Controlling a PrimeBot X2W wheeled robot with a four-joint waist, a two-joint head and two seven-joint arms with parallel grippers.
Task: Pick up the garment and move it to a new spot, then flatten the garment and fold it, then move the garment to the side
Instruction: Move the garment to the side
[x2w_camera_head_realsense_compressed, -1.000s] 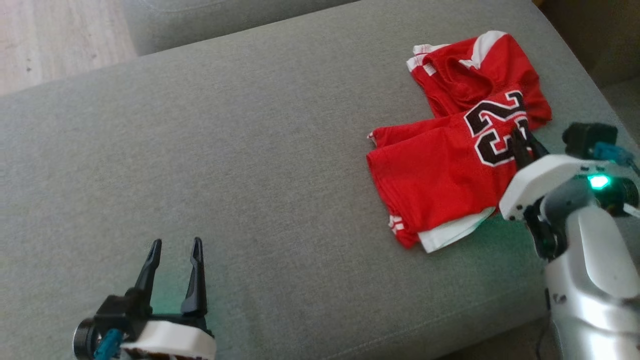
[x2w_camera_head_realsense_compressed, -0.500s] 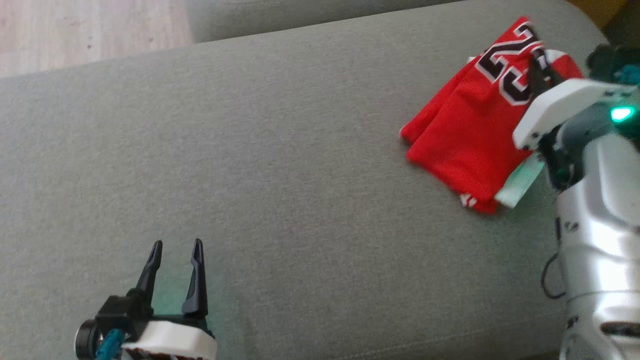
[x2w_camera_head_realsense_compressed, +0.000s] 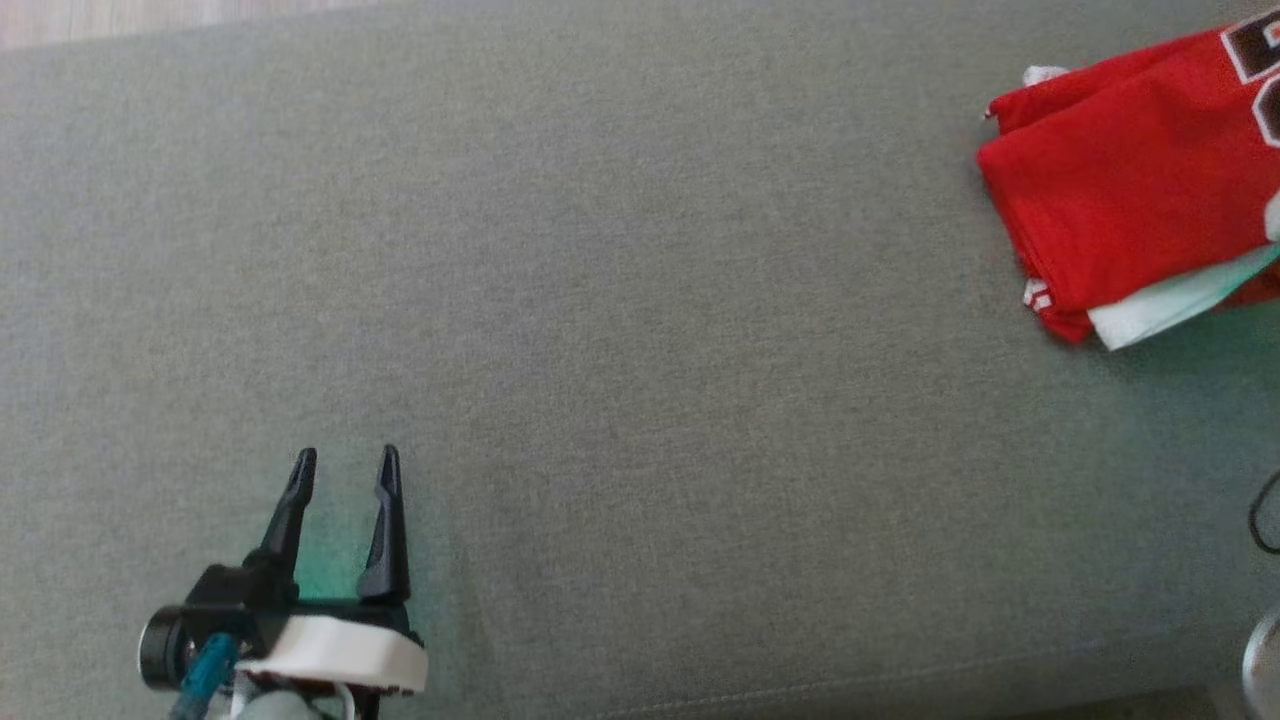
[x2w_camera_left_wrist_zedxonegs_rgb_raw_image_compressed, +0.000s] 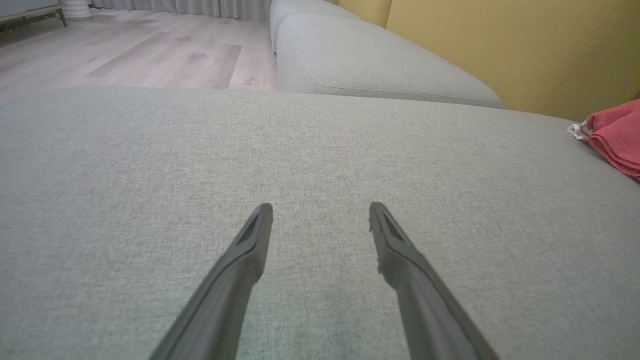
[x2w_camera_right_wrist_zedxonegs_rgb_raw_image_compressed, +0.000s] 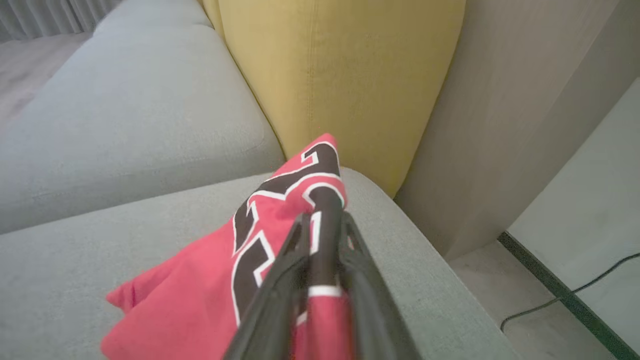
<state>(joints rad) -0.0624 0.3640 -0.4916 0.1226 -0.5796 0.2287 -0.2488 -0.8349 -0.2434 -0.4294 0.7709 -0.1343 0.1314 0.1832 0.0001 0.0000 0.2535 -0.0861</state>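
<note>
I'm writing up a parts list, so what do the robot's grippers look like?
The left gripper has two long, dark, tapering fingers on a black base, backed by a white housing with a teal cable beside it. The right gripper shows the same slim dark fingers.

Head camera looks steeply down on the sofa seat (x2w_camera_head_realsense_compressed: 640, 300); wrist cameras skim low across it, all sharing the jersey (x2w_camera_head_realsense_compressed: 1120, 190).

A wide grey sofa seat (x2w_camera_head_realsense_compressed: 600, 300) lies flat. Behind it sits a second grey cushion (x2w_camera_left_wrist_zedxonegs_rgb_raw_image_compressed: 370, 65), with a yellow backrest (x2w_camera_right_wrist_zedxonegs_rgb_raw_image_compressed: 340, 75) at its corner. Pale wooden floor (x2w_camera_left_wrist_zedxonegs_rgb_raw_image_compressed: 125, 55) lies beyond it and a black cable (x2w_camera_right_wrist_zedxonegs_rgb_raw_image_compressed: 565, 295) runs beside it.
</note>
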